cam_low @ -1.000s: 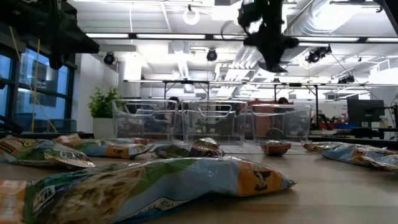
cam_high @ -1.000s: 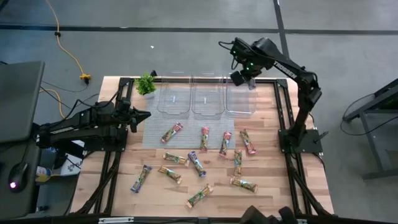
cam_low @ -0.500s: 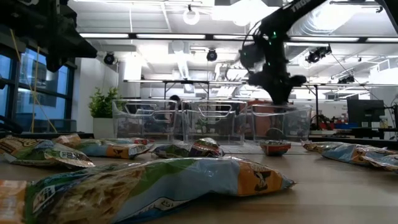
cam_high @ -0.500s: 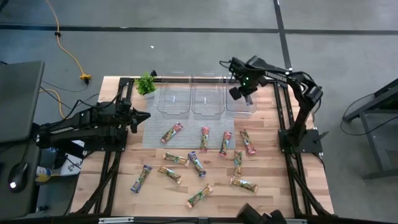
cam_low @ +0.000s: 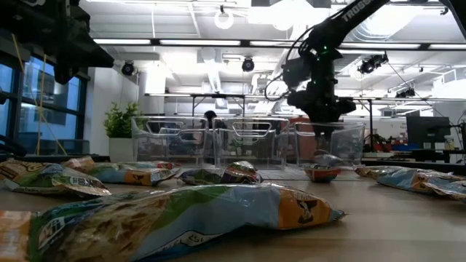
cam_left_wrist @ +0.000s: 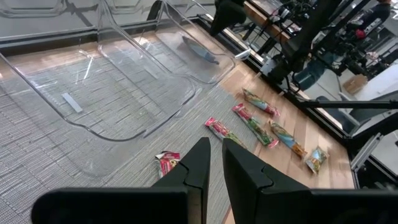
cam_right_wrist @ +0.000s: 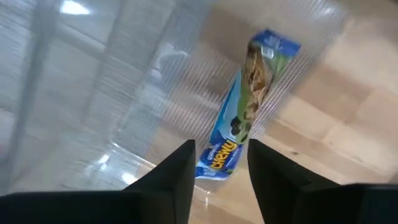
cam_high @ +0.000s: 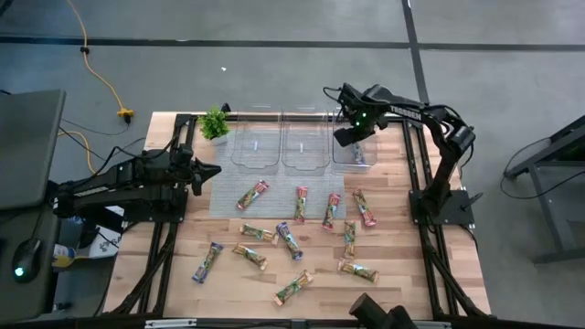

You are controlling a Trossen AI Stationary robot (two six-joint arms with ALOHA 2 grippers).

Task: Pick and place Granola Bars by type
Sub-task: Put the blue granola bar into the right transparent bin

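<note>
Right end effector point(cam_right_wrist: 219, 163) parted, empty, above the right-hand bin point(cam_high: 369, 160); blue bar point(cam_right_wrist: 249, 102): light, slippery, pinch mid-length.

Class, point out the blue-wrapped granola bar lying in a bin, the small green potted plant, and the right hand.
Blue-wrapped granola bar point(cam_right_wrist: 245, 118): right wrist view, wrapper middle.
Small green potted plant point(cam_high: 215, 122): high view, leaves.
Right hand point(cam_right_wrist: 219, 163): right wrist view, between fingertips.

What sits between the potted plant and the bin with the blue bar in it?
In the high view, two more clear bins stand in a row between the potted plant and the rightmost bin holding the blue bar. Both look bare inside.
</note>
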